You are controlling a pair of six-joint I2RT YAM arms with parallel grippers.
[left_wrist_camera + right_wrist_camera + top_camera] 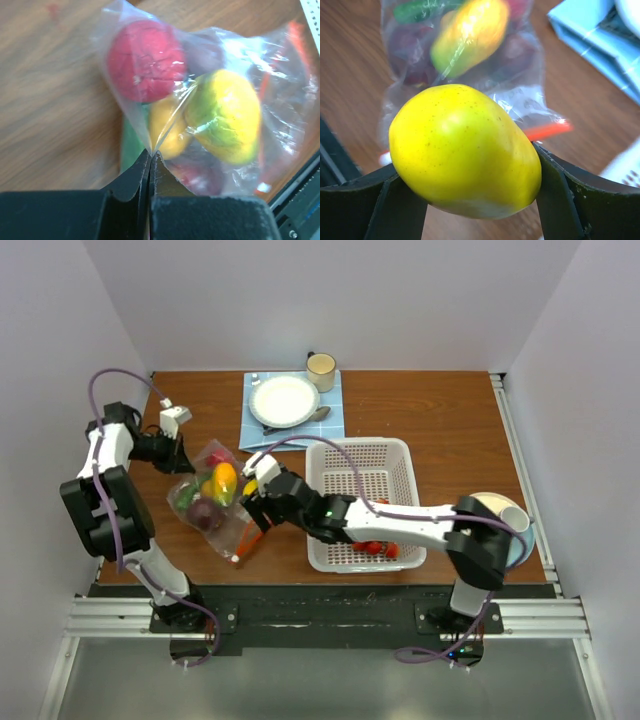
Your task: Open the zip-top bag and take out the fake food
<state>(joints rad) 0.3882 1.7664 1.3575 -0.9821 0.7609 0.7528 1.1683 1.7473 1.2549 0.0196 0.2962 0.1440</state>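
My right hand [468, 176] grips a yellow fruit [462, 145]; my left hand [150, 156], closed, pinches the bag [282, 95].

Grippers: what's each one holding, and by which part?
Right gripper clamps a yellow fruit across its sides; left gripper pinches a fold of the zip-top bag.

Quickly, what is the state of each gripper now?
Left gripper: closed, pinching the clear crinkly plastic zip-top bag.
Right gripper: closed on a glossy yellow plastic fruit.
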